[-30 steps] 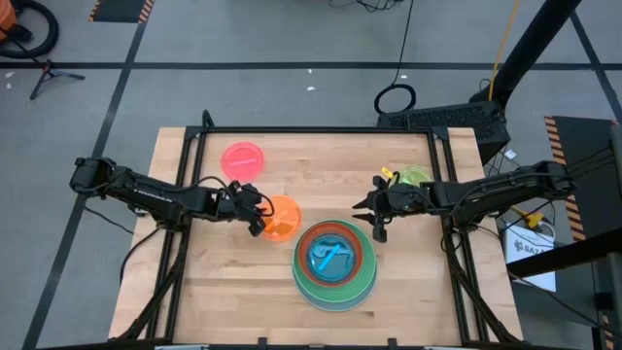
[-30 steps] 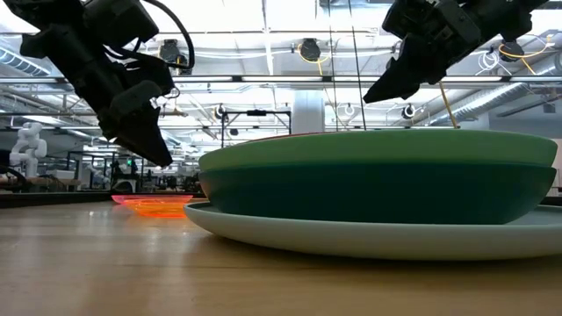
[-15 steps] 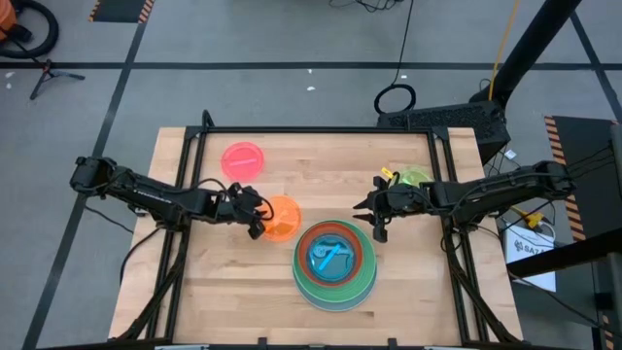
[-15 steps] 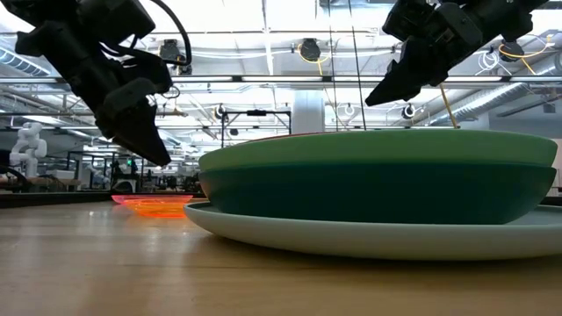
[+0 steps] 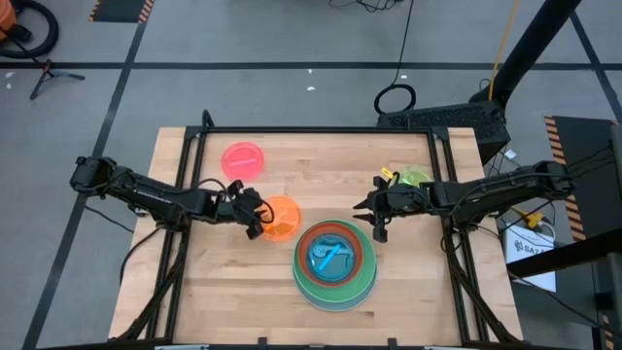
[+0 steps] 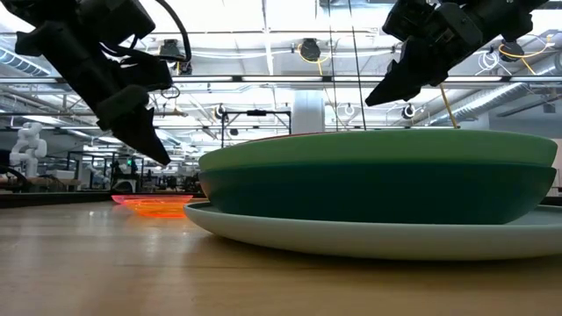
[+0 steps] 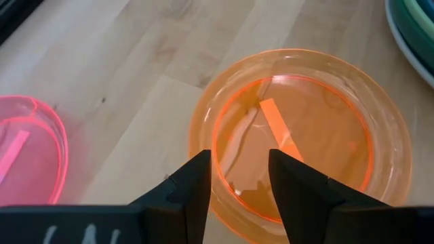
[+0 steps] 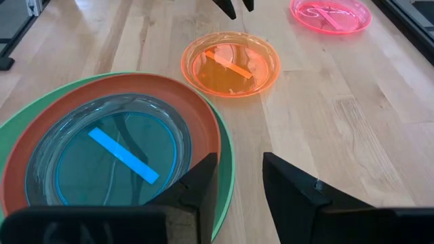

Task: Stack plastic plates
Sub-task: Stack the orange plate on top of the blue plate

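L tool (image 5: 257, 220) hangs above the desk (image 5: 233, 282), fingers apart by a narrow gap, nothing between them. The orange plate (image 5: 281, 218) lies just ahead of and under its tips; in the L wrist view the two fingers (image 7: 186, 196) frame the plate's near rim, w/ the plate's bowl beyond them. In the low view the tips stand clear above the plate, not touching. The pink plate (image 5: 242, 158) lies off to that tool's side, apart from the orange one.

R tool (image 5: 370, 216) also hangs in the air, fingers a little apart, empty. The stack (image 5: 334, 264) sits just ahead of and below it: light blue plate (image 6: 369, 237) at bottom, dark green plate (image 6: 378, 193) on it, light green plate (image 6: 378, 147) next, then the red-orange plate (image 8: 196, 108), w/ the cyan plate (image 8: 115, 156) on top; a blue one btw them can't be made out. From the R wrist view the orange plate lies beyond the stack, pink farther still. The lime plate (image 5: 416, 177) lies behind the R tool, beside its arm, near the desk's edge.
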Controlling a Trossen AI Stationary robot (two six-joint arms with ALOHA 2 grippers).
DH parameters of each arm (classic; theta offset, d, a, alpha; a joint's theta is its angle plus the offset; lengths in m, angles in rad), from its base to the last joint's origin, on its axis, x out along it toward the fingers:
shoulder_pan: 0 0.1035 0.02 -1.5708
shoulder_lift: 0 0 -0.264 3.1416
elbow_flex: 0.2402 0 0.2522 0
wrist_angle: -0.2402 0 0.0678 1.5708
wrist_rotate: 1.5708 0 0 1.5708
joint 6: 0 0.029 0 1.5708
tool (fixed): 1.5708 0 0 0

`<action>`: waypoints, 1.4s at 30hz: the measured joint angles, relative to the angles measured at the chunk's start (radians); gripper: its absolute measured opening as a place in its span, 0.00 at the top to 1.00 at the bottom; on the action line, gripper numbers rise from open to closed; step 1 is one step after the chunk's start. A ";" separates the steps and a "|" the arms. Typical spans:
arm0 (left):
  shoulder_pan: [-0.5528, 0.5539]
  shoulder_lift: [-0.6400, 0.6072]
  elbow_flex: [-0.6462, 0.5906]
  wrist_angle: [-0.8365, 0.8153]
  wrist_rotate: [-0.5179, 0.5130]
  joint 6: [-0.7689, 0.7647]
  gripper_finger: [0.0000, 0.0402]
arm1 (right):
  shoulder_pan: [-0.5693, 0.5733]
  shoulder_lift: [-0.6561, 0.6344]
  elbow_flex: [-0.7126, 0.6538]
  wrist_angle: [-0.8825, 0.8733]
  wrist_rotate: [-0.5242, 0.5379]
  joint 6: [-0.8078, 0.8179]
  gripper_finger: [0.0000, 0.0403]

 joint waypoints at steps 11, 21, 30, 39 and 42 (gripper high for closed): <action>0.000 0.000 0.000 0.001 -0.029 0.034 0.62 | 0.000 0.000 0.000 0.000 0.000 0.000 0.73; 0.000 0.000 0.000 0.001 -0.040 0.028 0.62 | 0.000 0.000 0.001 0.000 0.000 0.000 0.73; 0.000 0.074 -0.001 0.038 -0.044 0.048 0.62 | 0.000 0.000 0.001 0.001 0.000 0.000 0.73; 0.020 0.175 -0.001 0.051 -0.104 0.085 0.62 | 0.000 0.000 0.001 0.001 0.000 0.000 0.73; 0.040 0.177 -0.001 0.059 -0.105 0.088 0.62 | 0.000 0.000 0.001 0.001 0.000 0.000 0.73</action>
